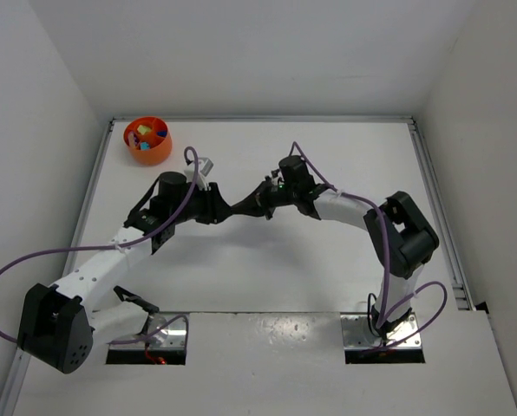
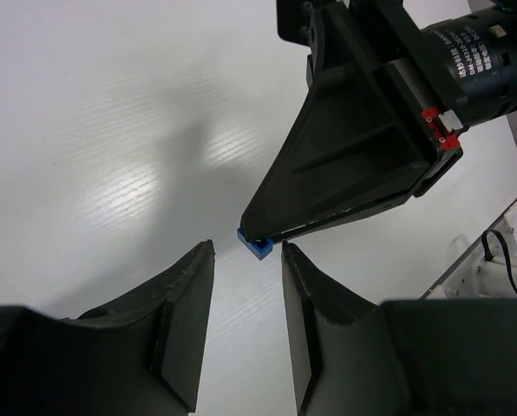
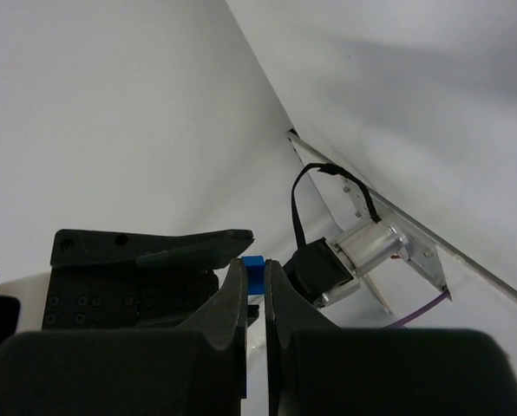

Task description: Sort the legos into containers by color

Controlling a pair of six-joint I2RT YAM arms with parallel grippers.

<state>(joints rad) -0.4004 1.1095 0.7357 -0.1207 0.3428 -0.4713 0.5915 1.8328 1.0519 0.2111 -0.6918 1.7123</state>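
top external shows you the white table [image 1: 328,156] first, with both arms reaching in over its middle. the left arm [image 1: 102,269] stretches up from the near left. the right arm [image 1: 397,234] bends in from the right, and their tips meet near the centre of the table. the round orange bowl [image 1: 154,156] sits in the far left corner, well apart from that meeting point. a few legos in the bowl [image 1: 146,136] show, blue and lime green among them. you cannot tell from here which compartment each one lies in.

in the left wrist view the left gripper [image 2: 245,260] is released: its two dark fingers stand apart with bare table showing between them. the right gripper [image 2: 260,236] comes in from the upper right, its fingers narrowing down to a point just beyond that gap.

the right wrist view shows the right gripper clenched, its two fingertips pressed on either side of the blue lego [image 3: 253,267]. that small studded brick is pinched at the very tip, held well above the table surface at mid-table. it sits in line with the gap of the left gripper, just past the left fingertips. one left finger reaches right up beside the brick in the right wrist view. you cannot tell whether it touches.
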